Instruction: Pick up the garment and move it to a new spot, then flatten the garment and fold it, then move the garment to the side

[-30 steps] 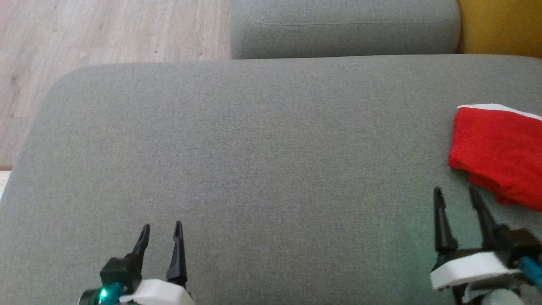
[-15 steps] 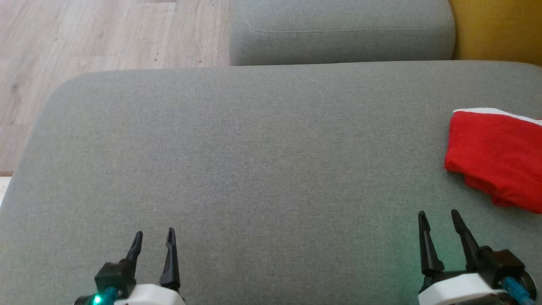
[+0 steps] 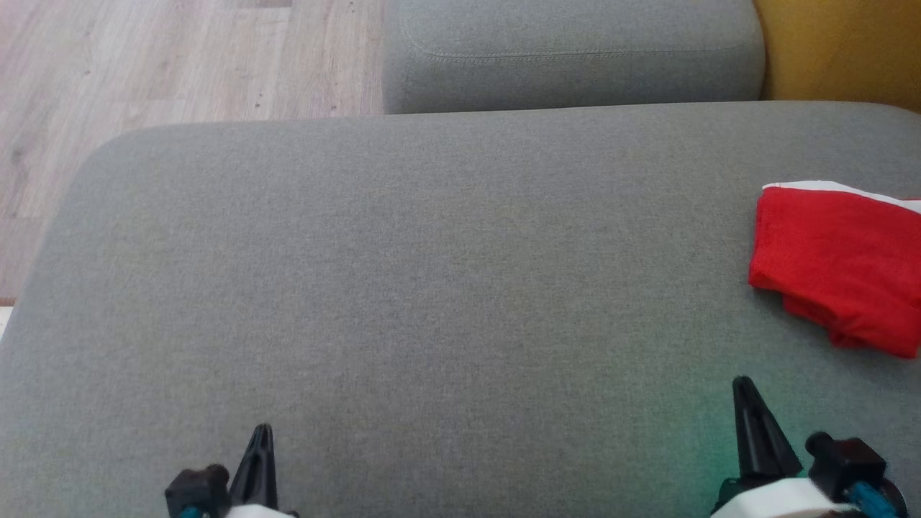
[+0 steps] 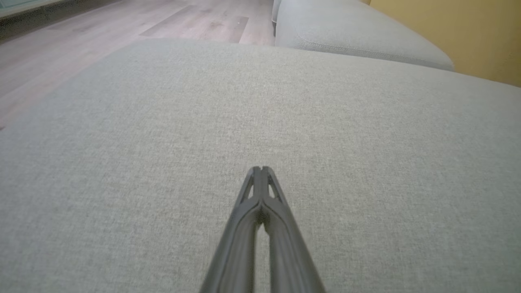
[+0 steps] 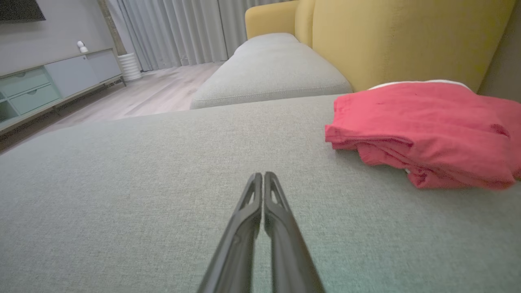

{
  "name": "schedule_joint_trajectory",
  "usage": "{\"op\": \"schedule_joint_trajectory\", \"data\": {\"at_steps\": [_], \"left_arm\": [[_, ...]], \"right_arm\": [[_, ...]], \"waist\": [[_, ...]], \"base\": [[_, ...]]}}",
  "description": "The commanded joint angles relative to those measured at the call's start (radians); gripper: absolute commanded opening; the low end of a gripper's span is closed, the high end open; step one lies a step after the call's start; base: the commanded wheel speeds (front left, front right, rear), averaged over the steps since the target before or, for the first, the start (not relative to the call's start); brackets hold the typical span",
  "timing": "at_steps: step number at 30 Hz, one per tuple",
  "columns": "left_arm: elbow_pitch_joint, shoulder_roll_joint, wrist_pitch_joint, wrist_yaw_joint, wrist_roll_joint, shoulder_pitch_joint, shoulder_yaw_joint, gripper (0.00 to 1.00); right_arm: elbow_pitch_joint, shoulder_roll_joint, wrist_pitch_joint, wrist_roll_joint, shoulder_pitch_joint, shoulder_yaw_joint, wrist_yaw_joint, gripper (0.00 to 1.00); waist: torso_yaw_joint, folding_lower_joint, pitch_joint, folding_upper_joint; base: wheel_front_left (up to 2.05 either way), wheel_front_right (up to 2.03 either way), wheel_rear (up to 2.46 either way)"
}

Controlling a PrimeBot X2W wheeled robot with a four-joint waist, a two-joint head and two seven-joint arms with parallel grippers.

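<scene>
Nearest us, our left gripper (image 3: pixel 262 432) sits low over the seat (image 3: pixel 432 288), its two fingers pressed together with nothing between them. Our right gripper (image 3: pixel 745 385) is likewise closed tip to tip and empty, low over the same grey fabric; we cannot tell whether either one touches it. Farther out on our right, clear of both grippers, the garment (image 3: pixel 835 259) lies folded on the seat. It is red, with a white edge along its far side. Beyond the seat a second grey cushion (image 3: pixel 575 57) butts against its far edge. Left of that we see pale wood floor (image 3: pixel 180 72), and right of it a yellow backrest (image 3: pixel 842 50).
</scene>
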State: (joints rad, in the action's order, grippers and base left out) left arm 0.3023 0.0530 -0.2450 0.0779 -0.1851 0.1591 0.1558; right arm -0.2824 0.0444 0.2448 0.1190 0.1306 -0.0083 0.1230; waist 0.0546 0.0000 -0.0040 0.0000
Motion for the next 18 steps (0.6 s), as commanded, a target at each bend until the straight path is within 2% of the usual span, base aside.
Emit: {"op": "schedule_joint_trajectory", "data": {"at_steps": [1, 18], "left_arm": [[-0.027, 0.001, 0.005, -0.004, -0.025, -0.019, -0.005, 0.00], [-0.027, 0.005, 0.051, -0.032, -0.226, -0.055, -0.037, 0.00]], "right_arm": [[0.028, 0.000, -0.005, 0.029, -0.013, -0.002, 0.000, 0.00], [0.028, 0.006, -0.050, 0.238, -0.045, -0.011, 0.001, 0.00]], "waist": [[-0.001, 0.0000, 0.000, 0.0000], [-0.008, 0.0000, 0.001, 0.0000]], "base": [[0.00, 0.00, 0.00], [0.00, 0.00, 0.00]]}}
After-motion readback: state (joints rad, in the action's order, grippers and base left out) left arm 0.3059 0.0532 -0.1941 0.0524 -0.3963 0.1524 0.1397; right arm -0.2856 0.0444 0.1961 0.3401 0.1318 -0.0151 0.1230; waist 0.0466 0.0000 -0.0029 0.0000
